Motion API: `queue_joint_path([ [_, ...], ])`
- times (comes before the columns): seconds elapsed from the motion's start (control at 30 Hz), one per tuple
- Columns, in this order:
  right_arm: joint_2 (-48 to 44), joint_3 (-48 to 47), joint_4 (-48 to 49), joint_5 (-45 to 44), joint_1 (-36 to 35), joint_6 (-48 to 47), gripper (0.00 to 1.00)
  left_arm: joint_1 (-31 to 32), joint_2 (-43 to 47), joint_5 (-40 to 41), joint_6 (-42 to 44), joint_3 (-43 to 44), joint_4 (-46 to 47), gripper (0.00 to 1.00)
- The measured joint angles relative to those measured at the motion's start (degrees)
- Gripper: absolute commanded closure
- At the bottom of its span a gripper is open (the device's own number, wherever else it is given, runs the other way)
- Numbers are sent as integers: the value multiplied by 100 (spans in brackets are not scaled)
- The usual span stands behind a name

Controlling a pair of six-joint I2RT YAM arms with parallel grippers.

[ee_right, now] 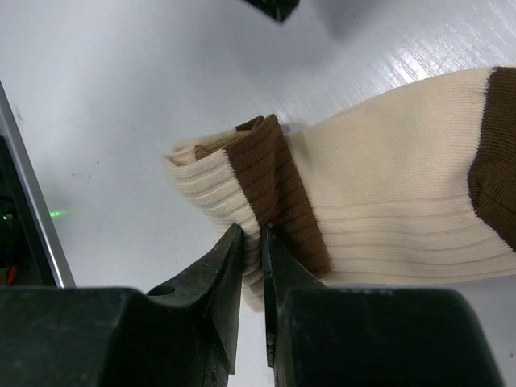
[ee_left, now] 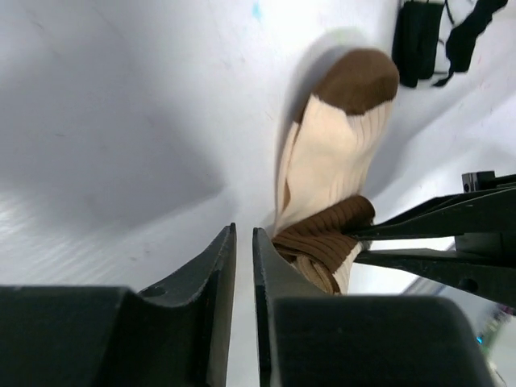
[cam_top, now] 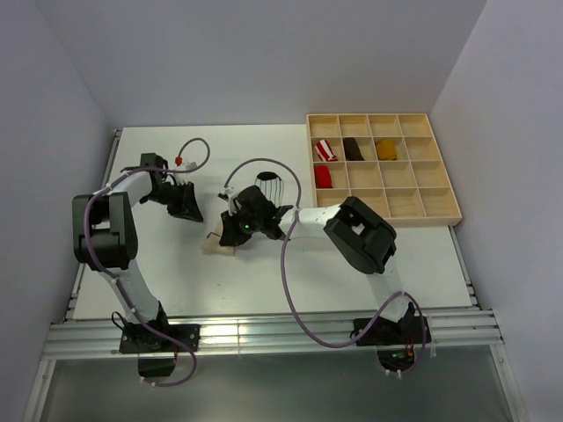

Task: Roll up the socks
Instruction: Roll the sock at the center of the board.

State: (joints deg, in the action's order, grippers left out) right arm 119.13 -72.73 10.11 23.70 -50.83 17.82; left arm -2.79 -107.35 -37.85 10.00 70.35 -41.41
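Cream sock (ee_right: 387,193) on the white table (cam_top: 264,281) is pinched at its folded brown cuff (ee_right: 274,185) by the right gripper (ee_right: 251,230); the left gripper (ee_left: 244,232) is seen nearly closed, empty, beside it.

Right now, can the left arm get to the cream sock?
Probably yes. The cream sock lies just ahead of the left gripper, with nothing between them. Its jaws are nearly shut and would need opening. The right gripper pinches the brown cuff.

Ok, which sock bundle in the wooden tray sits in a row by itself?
The plain red bundle, in the leftmost column. The striped red-and-white, dark brown and mustard bundles share the row behind it.
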Motion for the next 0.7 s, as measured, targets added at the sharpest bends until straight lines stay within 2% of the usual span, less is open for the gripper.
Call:
queue_joint_path([
  [0.27,221,-280,-212,350,129,234,96,-101,752,118,-33,-345,621,66],
  [0.4,345,-426,-313,605,221,328,96,-120,1163,111,157,-479,804,64],
  [0.5,404,-503,-376,743,267,378,96,-122,1388,98,511,-549,909,60],
  [0.7,507,-614,-457,973,337,431,95,-48,1547,11,1786,-595,601,57],
])
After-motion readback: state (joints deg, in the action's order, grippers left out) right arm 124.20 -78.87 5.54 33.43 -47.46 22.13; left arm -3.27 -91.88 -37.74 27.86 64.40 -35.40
